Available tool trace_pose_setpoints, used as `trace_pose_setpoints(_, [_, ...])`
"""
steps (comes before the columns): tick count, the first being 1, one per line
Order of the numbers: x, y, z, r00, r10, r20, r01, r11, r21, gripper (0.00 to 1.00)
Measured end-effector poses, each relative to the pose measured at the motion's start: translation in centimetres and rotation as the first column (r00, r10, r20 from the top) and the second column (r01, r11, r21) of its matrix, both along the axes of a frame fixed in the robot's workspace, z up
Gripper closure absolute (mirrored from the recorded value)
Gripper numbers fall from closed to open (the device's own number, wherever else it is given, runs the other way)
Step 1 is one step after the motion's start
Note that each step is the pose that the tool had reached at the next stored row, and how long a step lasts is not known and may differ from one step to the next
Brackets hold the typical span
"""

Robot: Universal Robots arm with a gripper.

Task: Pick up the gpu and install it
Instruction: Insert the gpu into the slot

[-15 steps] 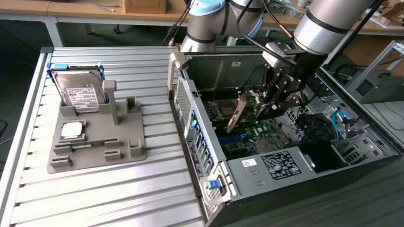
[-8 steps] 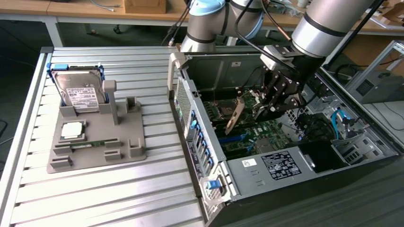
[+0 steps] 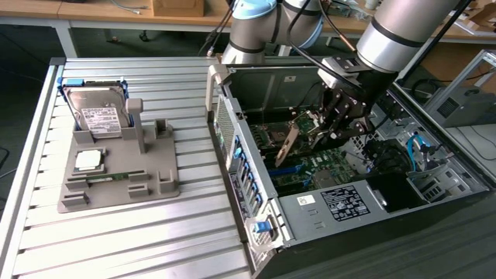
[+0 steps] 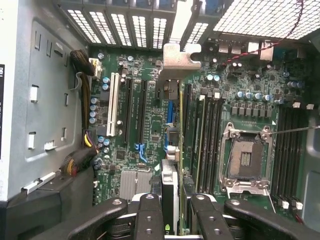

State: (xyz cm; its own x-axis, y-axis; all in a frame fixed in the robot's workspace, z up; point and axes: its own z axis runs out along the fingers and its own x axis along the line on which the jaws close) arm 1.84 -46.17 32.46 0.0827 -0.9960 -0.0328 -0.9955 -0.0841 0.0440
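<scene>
The gpu (image 3: 290, 141) is a thin tan-brown card hanging tilted inside the open computer case (image 3: 256, 174), above the green motherboard (image 3: 322, 163). My gripper (image 3: 335, 129) is shut on its upper edge. In the wrist view the gpu (image 4: 170, 150) appears edge-on as a narrow strip between the two black fingers (image 4: 150, 217). Its silver bracket (image 4: 178, 55) points toward the case's rear slot openings. The card hovers over the long expansion slots (image 4: 142, 115) near the middle of the motherboard (image 4: 150, 65); whether it touches a slot I cannot tell.
On the slatted table a grey fixture (image 3: 159, 180) holds a silver hard drive (image 3: 97, 113), a processor chip (image 3: 89, 158) and a green memory stick (image 3: 116, 175). Inside the case are a power supply (image 3: 341, 200), cable bundles (image 4: 82, 150), a white slot (image 4: 114, 105) and a processor socket (image 4: 247, 160).
</scene>
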Motion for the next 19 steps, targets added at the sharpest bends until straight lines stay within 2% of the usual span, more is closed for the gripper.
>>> trace_pose_setpoints(10, [-0.3,-0.20,-0.26,1.0000,0.000,0.0000,0.000,1.0000,-0.0001,0.73])
trace_pose_setpoints(19, [-1.7,-0.22,-0.58,1.0000,0.000,0.0001,0.000,1.0000,-0.0001,0.73])
